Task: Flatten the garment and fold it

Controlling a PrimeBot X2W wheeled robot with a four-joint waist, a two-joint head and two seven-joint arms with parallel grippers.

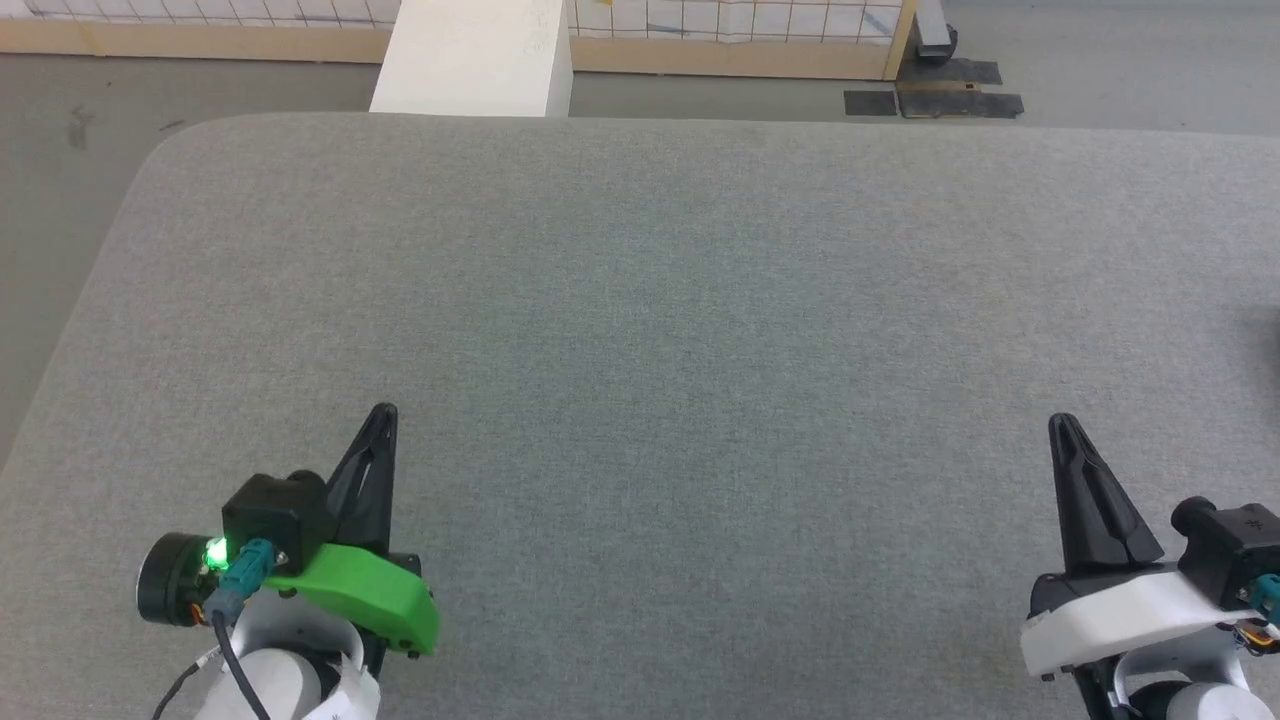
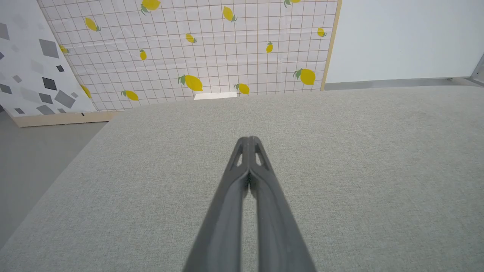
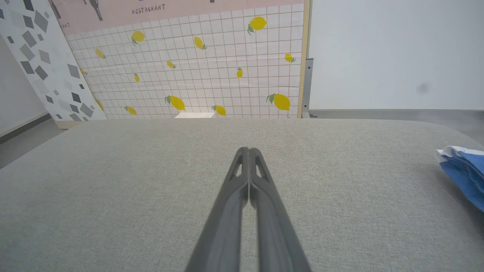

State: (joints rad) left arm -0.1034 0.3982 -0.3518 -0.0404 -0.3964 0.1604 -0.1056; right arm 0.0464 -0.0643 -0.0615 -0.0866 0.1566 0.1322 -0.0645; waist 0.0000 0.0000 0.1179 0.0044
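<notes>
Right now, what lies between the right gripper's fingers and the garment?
Bare grey table surface between the right gripper and the garment, which lies at the right wrist view's right edge.

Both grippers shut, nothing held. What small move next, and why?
Probably swing the right gripper rightward toward the garment, opening it on the way: the blue fabric lies on the table off to its right, untouched, and the left gripper is farther from it.

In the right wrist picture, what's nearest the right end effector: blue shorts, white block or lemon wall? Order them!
1. Blue shorts, on the table, far right.
2. White block, past the table's far edge.
3. Lemon wall, behind the block.
</notes>
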